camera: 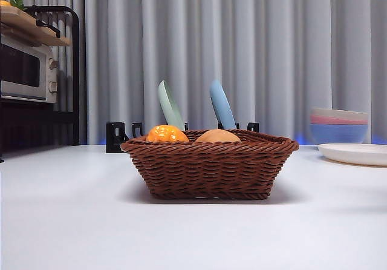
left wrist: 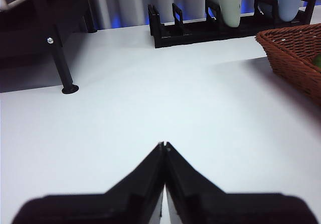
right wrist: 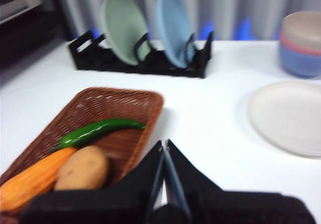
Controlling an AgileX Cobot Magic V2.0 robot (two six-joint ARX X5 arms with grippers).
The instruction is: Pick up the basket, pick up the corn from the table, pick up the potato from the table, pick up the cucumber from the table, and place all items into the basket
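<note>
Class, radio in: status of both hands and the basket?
Left hand shut, empty. Right hand shut, empty. Corn, potato, cucumber in basket. Nothing blocking.

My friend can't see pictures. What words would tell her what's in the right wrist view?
A brown wicker basket on a white table holds an orange corn, a tan potato and a green cucumber. The right end effector is shut beside it. Behind stand a black rack with two plates, stacked bowls and a white plate.

Grey curtain (camera: 242,46) behind; microwave (camera: 24,70) on black shelf (camera: 75,70) left.
</note>
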